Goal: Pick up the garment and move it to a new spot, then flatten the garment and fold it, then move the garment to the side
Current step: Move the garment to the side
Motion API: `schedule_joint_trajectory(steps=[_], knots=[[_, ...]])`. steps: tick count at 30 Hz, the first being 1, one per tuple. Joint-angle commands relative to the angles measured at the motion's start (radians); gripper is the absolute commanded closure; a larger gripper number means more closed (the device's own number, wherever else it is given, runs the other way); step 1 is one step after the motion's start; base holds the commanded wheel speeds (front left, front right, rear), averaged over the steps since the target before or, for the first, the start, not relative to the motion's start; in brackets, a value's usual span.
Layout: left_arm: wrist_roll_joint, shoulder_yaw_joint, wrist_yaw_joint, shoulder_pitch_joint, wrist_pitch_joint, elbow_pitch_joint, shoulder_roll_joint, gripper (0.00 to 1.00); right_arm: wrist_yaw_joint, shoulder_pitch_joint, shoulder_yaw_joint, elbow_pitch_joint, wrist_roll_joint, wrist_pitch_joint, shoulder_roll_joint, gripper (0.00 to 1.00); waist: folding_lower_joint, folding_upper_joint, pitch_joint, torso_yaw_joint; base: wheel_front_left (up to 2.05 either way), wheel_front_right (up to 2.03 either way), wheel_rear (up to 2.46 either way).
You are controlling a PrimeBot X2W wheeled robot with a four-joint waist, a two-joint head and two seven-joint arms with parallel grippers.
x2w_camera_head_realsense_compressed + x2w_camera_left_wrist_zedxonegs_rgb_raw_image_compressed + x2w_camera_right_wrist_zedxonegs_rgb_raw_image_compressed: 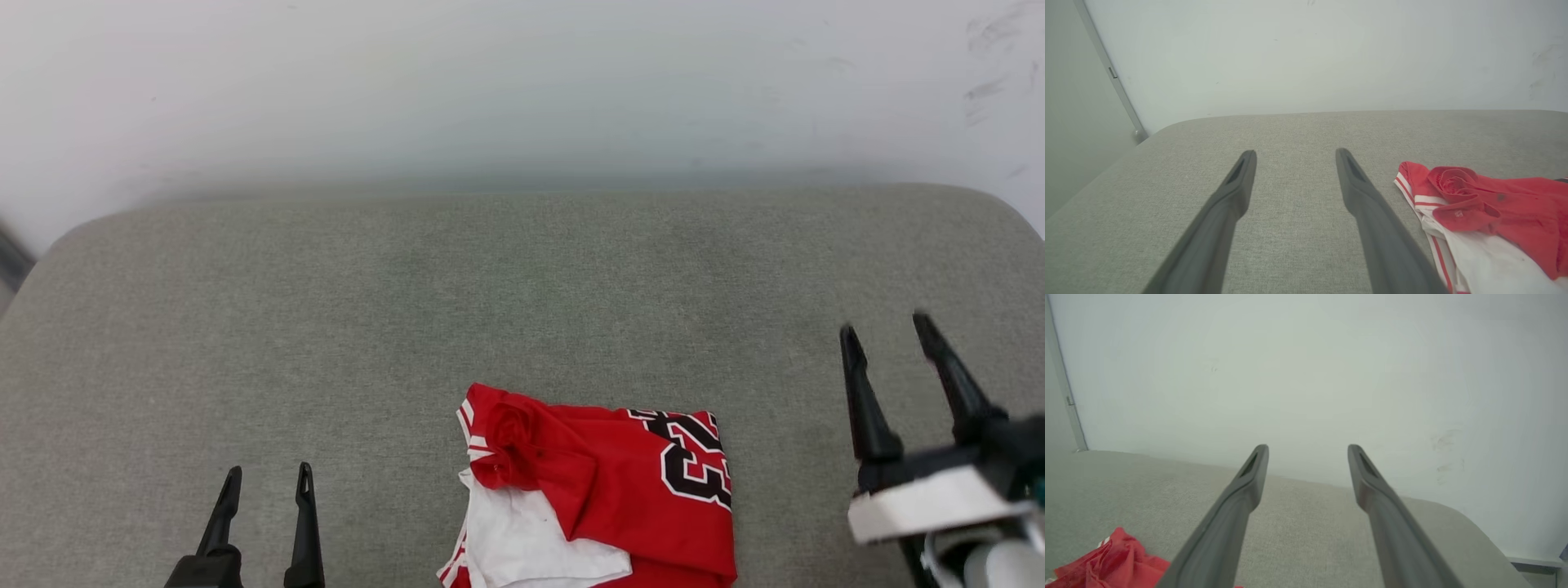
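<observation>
Lying on cushion point(408, 286), garment point(604, 482) between parted left claw point(269, 468), right claw point(885, 323)

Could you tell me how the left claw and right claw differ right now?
The left claw sits at the head view's bottom edge, left of the garment; the right claw sits higher, to its right. The right claw's fingers lean leftward; the left claw's stand nearly upright. Both are open and empty.

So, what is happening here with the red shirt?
Nothing is being held at this moment. The garment lies rumpled on the grey pad, near its front edge, with a white sleeve showing. The left gripper and the right gripper are both open, one on each side of the garment, not touching it.
</observation>
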Motion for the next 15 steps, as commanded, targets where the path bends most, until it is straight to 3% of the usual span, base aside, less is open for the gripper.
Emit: schedule_joint_trajectory(steps=[1, 4, 6, 12, 15], knots=[[0.006, 0.002, 0.0, -0.009, -0.002, 0.0, -0.001, 0.0, -0.001, -0.022, 0.009, -0.007, -0.001, 0.011, -0.014, 0.0, 0.0, -0.0001, 0.001, 0.0, 0.0, 0.0, 0.0], [0.006, 0.004, -0.007, -0.018, -0.002, 0.002, -0.001, 0.0, -0.001, -0.12, 0.076, -0.008, 0.038, 0.144, -0.091, 0.0, 0.0, -0.0001, 0.012, 0.001, 0.0, 0.0, 0.0], [0.007, 0.006, -0.009, -0.022, -0.002, 0.005, -0.002, 0.0, -0.001, -0.17, 0.14, 0.001, 0.096, 0.289, -0.153, 0.0, 0.0, -0.0001, 0.02, 0.002, 0.0, 0.0, 0.0], [0.008, 0.009, -0.023, -0.046, -0.002, 0.011, -0.003, 0.0, -0.001, -0.267, 0.259, 0.025, 0.42, 0.77, -0.315, 0.0, 0.0, -0.0001, 0.048, 0.012, 0.0, 0.0, 0.0], [0.009, 0.009, -0.03, -0.061, -0.002, 0.015, -0.004, 0.0, -0.001, -0.277, 0.295, 0.027, 0.552, 0.936, -0.39, 0.0, 0.0, -0.0001, 0.064, 0.022, 0.0, 0.0, 0.0]])
